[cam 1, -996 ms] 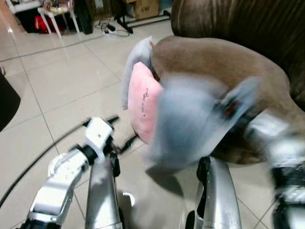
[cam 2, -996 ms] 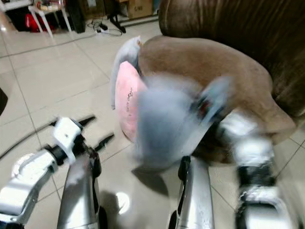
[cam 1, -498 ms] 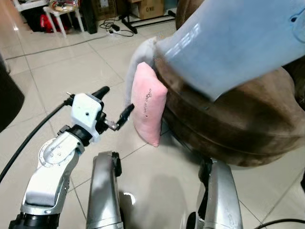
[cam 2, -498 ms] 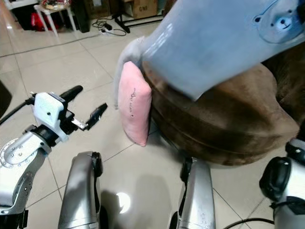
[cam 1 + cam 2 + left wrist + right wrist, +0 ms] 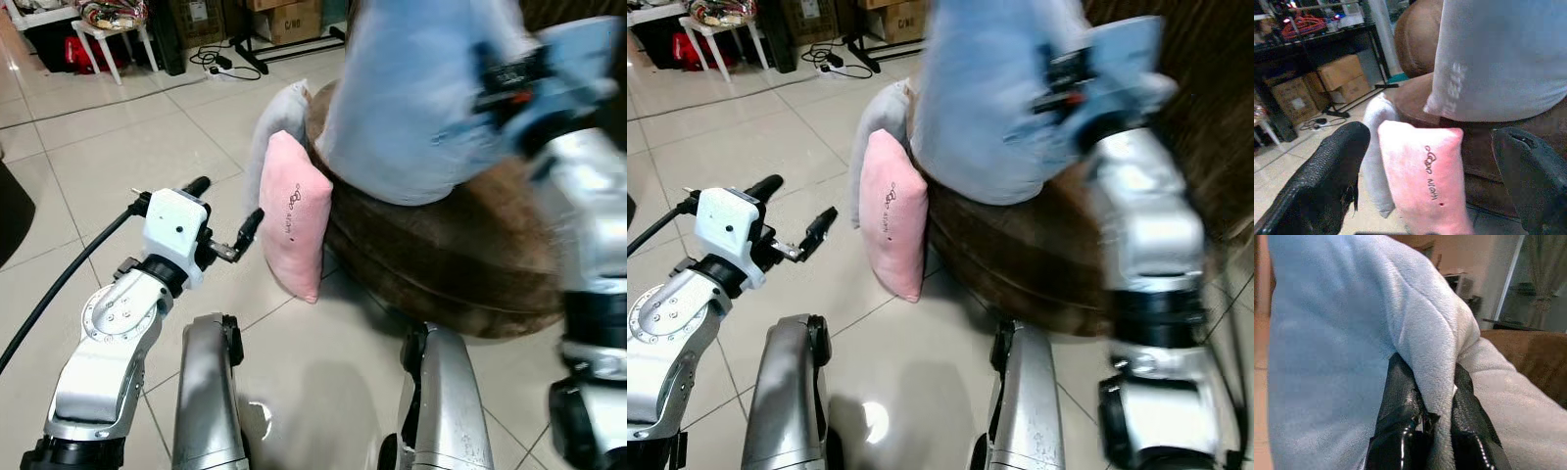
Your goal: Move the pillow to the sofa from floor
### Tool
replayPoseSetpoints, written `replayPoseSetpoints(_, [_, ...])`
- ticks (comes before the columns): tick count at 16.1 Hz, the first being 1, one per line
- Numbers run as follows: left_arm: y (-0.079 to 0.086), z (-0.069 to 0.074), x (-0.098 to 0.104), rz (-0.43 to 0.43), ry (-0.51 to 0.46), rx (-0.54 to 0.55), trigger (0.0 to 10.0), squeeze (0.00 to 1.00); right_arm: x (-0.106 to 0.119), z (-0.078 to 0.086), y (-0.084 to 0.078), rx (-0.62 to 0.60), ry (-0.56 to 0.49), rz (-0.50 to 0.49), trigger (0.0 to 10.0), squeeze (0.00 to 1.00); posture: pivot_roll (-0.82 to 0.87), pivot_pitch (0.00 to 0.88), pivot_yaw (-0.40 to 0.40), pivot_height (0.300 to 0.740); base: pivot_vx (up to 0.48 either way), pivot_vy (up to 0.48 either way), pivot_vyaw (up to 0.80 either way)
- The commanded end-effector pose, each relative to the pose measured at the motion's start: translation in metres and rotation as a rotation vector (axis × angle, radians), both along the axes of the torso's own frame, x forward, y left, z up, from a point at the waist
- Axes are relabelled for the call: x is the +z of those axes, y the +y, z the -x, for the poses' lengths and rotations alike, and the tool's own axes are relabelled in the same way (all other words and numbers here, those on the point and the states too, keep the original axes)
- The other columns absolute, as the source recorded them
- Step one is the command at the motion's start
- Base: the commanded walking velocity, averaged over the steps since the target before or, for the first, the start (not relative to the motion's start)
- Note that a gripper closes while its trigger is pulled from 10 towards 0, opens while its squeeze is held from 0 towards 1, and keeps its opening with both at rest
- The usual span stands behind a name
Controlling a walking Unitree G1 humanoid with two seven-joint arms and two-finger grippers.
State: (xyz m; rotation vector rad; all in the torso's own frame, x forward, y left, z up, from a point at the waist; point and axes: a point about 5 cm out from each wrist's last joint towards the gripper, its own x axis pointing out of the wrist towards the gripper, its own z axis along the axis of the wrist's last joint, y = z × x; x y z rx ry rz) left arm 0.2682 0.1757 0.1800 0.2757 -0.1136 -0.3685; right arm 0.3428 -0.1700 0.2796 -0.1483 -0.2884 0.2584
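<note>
Blue fleece filling the upper part of the left eye view: blue pillow (image 5: 411,108) hanging from the right gripper (image 5: 509,78), lower edge brushing or just over the brown sofa (image 5: 460,255) seat. Blurring on the right arm, so contact with the cushion not certain. Sitting directly under and beyond the load, the sofa surface, so judging a short lowering and release to be all that is left for this one. Leaning upright against the sofa front on the tiled floor (image 5: 108,166), a pink pillow (image 5: 294,215), long axis vertical, with a grey pillow (image 5: 274,127) wedged behind it. Hovering just beside the pink one on its open side, the left gripper (image 5: 220,211), fingers spread and holding nothing; clearly the nearer arm for that pick

Showing the same layout in the right eye view, with bare tile running out on the robot's left for backing away, and a white stool (image 5: 715,34) and cables (image 5: 838,64) well apart near the far wall

Looking along the left wrist view: both black fingers (image 5: 1322,181) parted wide, pink pillow centred between them but not touched

Gripping in the right wrist view: fingers (image 5: 1400,406) clamped on a pinched fold of blue fleece, sofa arm behind
</note>
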Motion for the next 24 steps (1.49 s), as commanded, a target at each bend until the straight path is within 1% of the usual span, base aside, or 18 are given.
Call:
replayPoseSetpoints(1, [0.007, -0.001, -0.001, -0.009, 0.009, 0.049, 10.0, 0.00, -0.025, -0.002, 0.005, -0.014, 0.100, 0.010, 10.0, 0.00, -0.02, 0.000, -0.009, 0.415, 0.000, 0.000, 0.00])
replayPoseSetpoints(2, [0.009, 0.000, -0.004, -0.013, 0.018, 0.069, 10.0, 0.00, -0.032, 0.000, 0.010, -0.017, 0.111, -0.014, 10.0, 0.00, -0.02, 0.000, -0.011, 0.425, 0.000, 0.000, 0.00])
replayPoseSetpoints(3, [0.009, 0.001, -0.005, -0.015, 0.022, 0.076, 10.0, 0.00, -0.035, 0.001, 0.012, -0.021, 0.115, -0.020, 10.0, 0.00, -0.02, 0.000, -0.011, 0.435, 0.000, 0.000, 0.00])
replayPoseSetpoints(4, [0.008, 0.002, -0.008, -0.009, 0.028, 0.088, 10.0, 0.00, -0.044, 0.002, 0.010, -0.073, 0.127, -0.065, 10.0, 0.00, -0.02, 0.000, -0.013, 0.450, 0.000, 0.000, 0.00])
replayPoseSetpoints(5, [0.007, 0.002, -0.009, -0.006, 0.030, 0.092, 10.0, 0.00, -0.049, 0.004, 0.011, -0.081, 0.129, -0.080, 10.0, 0.00, -0.02, 0.000, -0.014, 0.460, 0.000, 0.000, 0.00])
replayPoseSetpoints(8, [0.004, 0.001, -0.008, 0.001, 0.025, 0.097, 10.0, 0.00, -0.054, 0.010, 0.018, -0.079, 0.113, -0.124, 10.0, 0.00, -0.03, 0.000, -0.014, 0.490, 0.000, 0.000, 0.00])
replayPoseSetpoints(11, [0.004, 0.000, -0.007, 0.003, 0.019, 0.103, 10.0, 0.00, -0.059, 0.014, 0.027, -0.077, 0.097, -0.134, 10.0, 0.00, -0.03, 0.000, -0.016, 0.515, 0.000, 0.000, 0.00])
replayPoseSetpoints(12, [0.003, 0.000, -0.007, 0.005, 0.020, 0.107, 10.0, 0.00, -0.062, 0.017, 0.031, -0.059, 0.114, -0.144, 10.0, 0.00, -0.03, 0.000, -0.018, 0.525, 0.000, 0.000, 0.00])
replayPoseSetpoints(13, [0.003, 0.000, -0.008, 0.006, 0.021, 0.111, 10.0, 0.00, -0.064, 0.019, 0.032, -0.073, 0.108, -0.131, 10.0, 0.00, -0.03, 0.000, -0.019, 0.535, 0.000, 0.000, 0.00])
replayPoseSetpoints(16, [0.001, 0.001, -0.008, 0.011, 0.022, 0.114, 10.0, 0.00, -0.067, 0.020, 0.034, -0.061, 0.131, -0.150, 10.0, 0.00, -0.02, 0.000, -0.025, 0.550, 0.000, 0.000, 0.00])
replayPoseSetpoints(18, [-0.001, 0.001, -0.008, 0.017, 0.022, 0.117, 10.0, 0.00, -0.069, 0.024, 0.038, -0.021, 0.150, -0.148, 10.0, 0.00, -0.02, 0.000, -0.025, 0.570, 0.000, 0.000, 0.00])
replayPoseSetpoints(24, [-0.001, 0.000, -0.008, 0.021, 0.021, 0.119, 10.0, 0.00, -0.067, 0.026, 0.041, -0.005, 0.144, -0.149, 10.0, 0.00, -0.03, 0.000, -0.022, 0.615, 0.000, 0.000, 0.00])
